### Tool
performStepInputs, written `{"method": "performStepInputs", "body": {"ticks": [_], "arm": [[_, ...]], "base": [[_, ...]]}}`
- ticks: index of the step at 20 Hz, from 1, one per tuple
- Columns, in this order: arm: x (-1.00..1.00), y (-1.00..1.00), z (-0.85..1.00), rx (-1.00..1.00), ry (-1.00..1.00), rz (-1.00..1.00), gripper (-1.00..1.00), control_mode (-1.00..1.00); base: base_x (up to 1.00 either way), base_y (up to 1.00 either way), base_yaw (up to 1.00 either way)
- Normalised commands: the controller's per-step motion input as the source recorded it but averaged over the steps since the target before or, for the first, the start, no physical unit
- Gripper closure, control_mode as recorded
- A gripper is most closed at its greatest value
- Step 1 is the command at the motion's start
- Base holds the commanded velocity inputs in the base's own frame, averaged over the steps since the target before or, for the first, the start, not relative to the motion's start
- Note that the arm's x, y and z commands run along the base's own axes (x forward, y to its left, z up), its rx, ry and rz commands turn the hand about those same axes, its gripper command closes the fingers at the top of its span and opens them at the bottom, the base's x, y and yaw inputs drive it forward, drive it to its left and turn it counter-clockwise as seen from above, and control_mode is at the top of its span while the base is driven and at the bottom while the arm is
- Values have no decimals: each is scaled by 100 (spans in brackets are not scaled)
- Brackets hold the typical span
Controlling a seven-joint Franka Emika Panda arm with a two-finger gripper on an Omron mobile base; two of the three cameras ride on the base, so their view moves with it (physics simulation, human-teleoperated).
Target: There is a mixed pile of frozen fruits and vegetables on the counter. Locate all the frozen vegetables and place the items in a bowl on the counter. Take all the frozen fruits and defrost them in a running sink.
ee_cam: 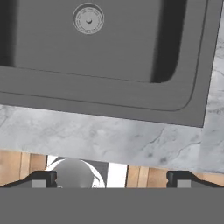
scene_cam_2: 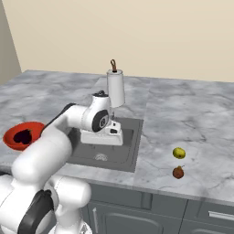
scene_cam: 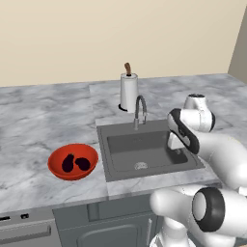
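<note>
Hovering over the sink [scene_cam: 144, 152], the gripper [ee_cam: 112, 178] had its jaws wide apart, empty. Both frozen vegetables [scene_cam: 75, 163] lay in the bowl [scene_cam: 57, 169], sorted; the frozen fruits [scene_cam_2: 178, 162] sat well right on the counter [scene_cam_2: 192, 119], awaiting pickup.

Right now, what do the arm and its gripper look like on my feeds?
The arm is glossy white, built of rounded tubular links with dark grey-black joint bands and round caps. The gripper is a flat white block; its two small fingers are dark. No cables or markings show.
</note>
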Motion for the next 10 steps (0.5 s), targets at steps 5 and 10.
{"method": "performStepInputs", "body": {"ticks": [5, 10], "arm": [[6, -91, -19, -1, 0, 0, -100, -100], [0, -99, 0, 0, 0, -2, -100, -100]], "base": [[0, 0, 0], [0, 0, 0]]}}
